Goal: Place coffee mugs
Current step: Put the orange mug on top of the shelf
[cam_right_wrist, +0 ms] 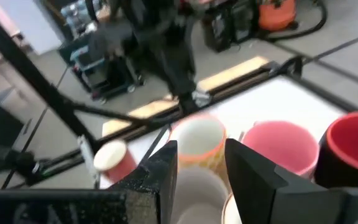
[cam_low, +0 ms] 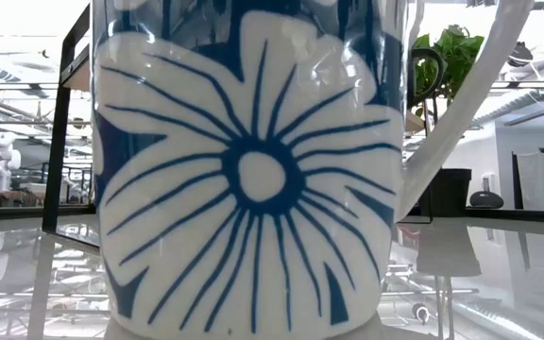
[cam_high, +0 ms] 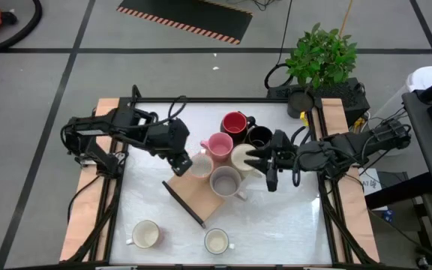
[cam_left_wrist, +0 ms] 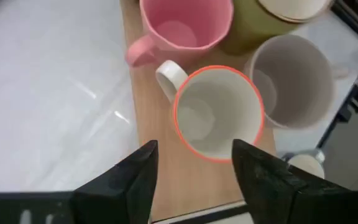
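Over the wooden board (cam_high: 198, 193), my left gripper (cam_left_wrist: 194, 163) hangs part open well above the orange-rimmed cream mug (cam_left_wrist: 219, 112), which stands upright on the board, clear of both fingers. Pink mug (cam_high: 217, 145) and grey mug (cam_high: 226, 181) sit tight beside it; red mug (cam_high: 235, 122) and black mug (cam_high: 259, 136) lie beyond the pink one. Looks like a placement just finished. Next: go for the two cream mugs (cam_high: 146, 235) off the board, nearer the worktop's (cam_high: 291, 217) front edge. My right gripper (cam_high: 270, 160) hovers beside the cluster; it's part open. Low view is blocked by a blue-flowered mug (cam_low: 253, 170).
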Controlling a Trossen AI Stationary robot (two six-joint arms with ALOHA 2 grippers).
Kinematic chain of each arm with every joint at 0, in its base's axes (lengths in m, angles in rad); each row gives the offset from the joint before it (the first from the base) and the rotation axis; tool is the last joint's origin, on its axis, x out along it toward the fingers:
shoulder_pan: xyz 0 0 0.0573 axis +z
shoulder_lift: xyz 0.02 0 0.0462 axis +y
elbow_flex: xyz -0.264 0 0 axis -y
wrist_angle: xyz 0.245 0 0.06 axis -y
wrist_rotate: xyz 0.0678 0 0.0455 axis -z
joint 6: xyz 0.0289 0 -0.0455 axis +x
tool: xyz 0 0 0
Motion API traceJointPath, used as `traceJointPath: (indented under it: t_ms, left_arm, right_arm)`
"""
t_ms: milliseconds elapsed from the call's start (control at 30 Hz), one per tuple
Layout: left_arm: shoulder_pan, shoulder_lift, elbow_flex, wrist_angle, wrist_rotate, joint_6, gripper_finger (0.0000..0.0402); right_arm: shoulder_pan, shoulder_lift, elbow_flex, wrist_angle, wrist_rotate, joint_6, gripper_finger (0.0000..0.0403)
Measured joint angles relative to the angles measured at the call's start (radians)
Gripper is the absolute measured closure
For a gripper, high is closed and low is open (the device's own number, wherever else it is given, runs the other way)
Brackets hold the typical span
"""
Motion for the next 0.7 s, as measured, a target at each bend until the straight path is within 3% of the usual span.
traceJointPath:
  t_ms: [133,367,500,700]
  left_arm:
    - [-0.032,-0.049,-0.036,0.009,-0.048,0.097,0.0192]
    - [-0.071,-0.135,-0.234,0.041,-0.039,0.206,0.0193]
    - [-0.095,-0.207,-0.421,0.199,0.013,0.207,0.0193]
    - [-0.118,-0.236,-0.615,0.424,0.027,0.133,0.0193]
  right_arm:
    - [0.007,0.002,0.0,-0.085,-0.113,0.059,0.0283]
    - [0.082,0.005,0.0,-0.116,-0.124,0.075,0.0346]
    - [0.127,0.005,0.0,-0.119,-0.123,0.099,0.0393]
    - [0.203,0.013,-0.048,-0.117,-0.124,0.179,0.0395]
